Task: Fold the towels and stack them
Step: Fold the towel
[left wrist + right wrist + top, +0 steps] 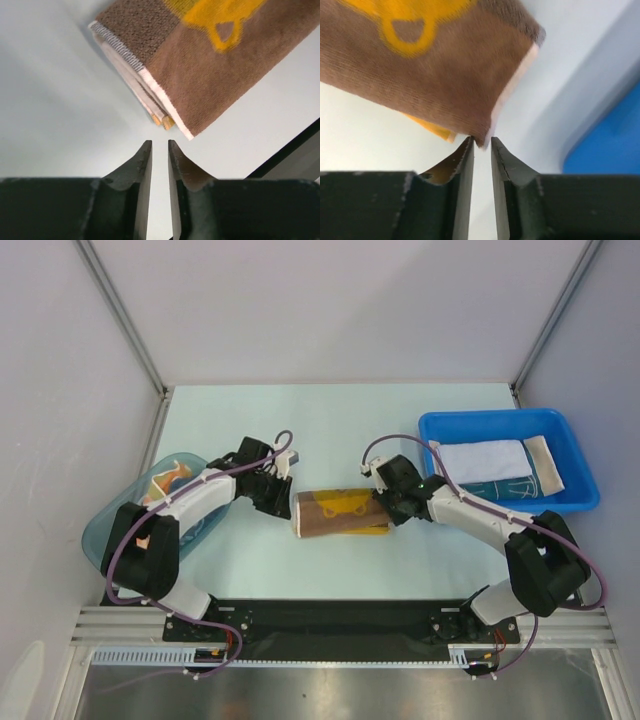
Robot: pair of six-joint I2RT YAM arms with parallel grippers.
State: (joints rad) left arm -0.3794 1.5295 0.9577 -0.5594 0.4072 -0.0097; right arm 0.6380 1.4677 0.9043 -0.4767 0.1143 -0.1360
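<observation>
Between the two arms, near the front of the table [330, 410], lay the folded brown towel [338, 513] with a yellow design, an orange layer showing beneath it. The left gripper [159, 150] hung just short of its corner, jaws narrow and empty; the right gripper [481, 145], equally narrow, touched the opposite corner, whether pinching I cannot tell. Farther off, folded towels [490, 465] already lay in the blue bin [575, 445], and cloth in the teal tub [110, 515] apparently remained to be folded.

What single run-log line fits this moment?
brown towel folded, mid-table | left pincer clear of it | right pincer at its corner | blue bin holds folded towels
</observation>
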